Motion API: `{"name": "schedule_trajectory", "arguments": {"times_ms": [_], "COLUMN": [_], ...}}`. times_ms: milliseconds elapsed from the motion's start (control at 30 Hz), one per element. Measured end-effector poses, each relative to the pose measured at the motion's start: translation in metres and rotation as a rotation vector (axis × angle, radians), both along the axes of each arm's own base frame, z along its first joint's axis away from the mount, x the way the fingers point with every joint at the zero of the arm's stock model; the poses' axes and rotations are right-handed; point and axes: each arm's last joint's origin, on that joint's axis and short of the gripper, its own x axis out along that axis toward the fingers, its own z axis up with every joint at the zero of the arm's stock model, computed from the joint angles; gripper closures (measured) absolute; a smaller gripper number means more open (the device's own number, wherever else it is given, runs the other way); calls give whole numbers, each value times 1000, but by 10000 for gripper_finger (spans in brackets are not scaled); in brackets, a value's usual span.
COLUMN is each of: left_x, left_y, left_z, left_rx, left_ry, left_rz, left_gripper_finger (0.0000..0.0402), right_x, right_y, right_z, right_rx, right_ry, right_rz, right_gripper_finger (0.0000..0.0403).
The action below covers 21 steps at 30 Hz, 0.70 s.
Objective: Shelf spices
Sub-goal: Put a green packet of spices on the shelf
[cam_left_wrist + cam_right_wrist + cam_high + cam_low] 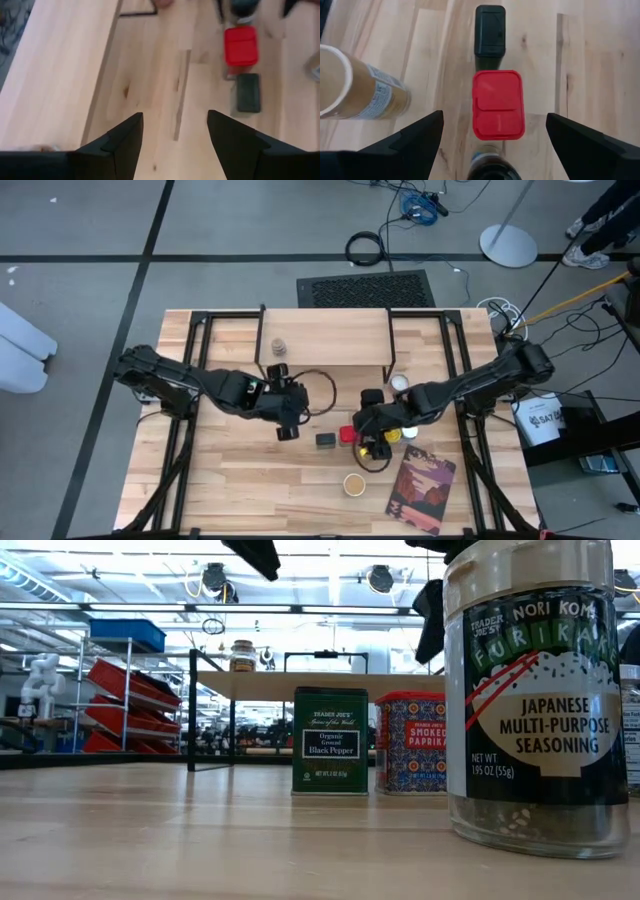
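Observation:
The shelf (325,338) stands at the table's far middle, and one small jar (278,346) rests on its plank. A black-topped pepper tin (490,30) and a red-topped paprika tin (498,104) stand side by side on the table in front of it. My right gripper (493,114) hovers open above the red tin with a finger out to either side, clear of it. A tan-topped jar (355,90) stands beside it. My left gripper (175,114) hangs open over bare table near the shelf's front edge, holding nothing.
A furikake jar (535,690) stands near the table's front. A white-topped jar (399,384) stands by the shelf's right leg, and another spice jar (408,434) sits under my right arm. A picture-covered book (420,490) lies at the front right.

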Motion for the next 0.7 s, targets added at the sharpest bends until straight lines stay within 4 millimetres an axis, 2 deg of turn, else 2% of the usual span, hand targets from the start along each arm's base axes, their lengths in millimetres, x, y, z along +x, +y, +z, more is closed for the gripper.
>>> {"name": "schedule_trajectory", "arguments": {"times_ms": [100, 200, 300, 433, 533, 700], "left_x": [-3, -13, -32, -62, -73, -71], "left_y": [-10, -17, -20, -13, -10, -13], "left_z": [4, 23, 43, 62, 64, 42], "left_rx": [38, 71, 65, 38, 35, 53], "left_ry": [-37, -147, -231, -267, -258, -295], "left_rz": [-49, -83, -104, -88, -93, -192], "left_gripper_finger": [171, 171, 171, 171, 171, 171], "right_x": [2, 3, 3, 1, -4, -20], "right_y": [0, 0, 0, 2, 1, -4], "right_z": [-3, -2, -2, -3, -2, 13], "right_rx": [-3, 0, 3, 13, 32, 55], "right_ry": [6, -3, -11, 9, 54, 99], "right_rz": [-1, -2, -2, 1, -24, -109], "right_gripper_finger": [62, 62, 62, 62, 62, 62]}}
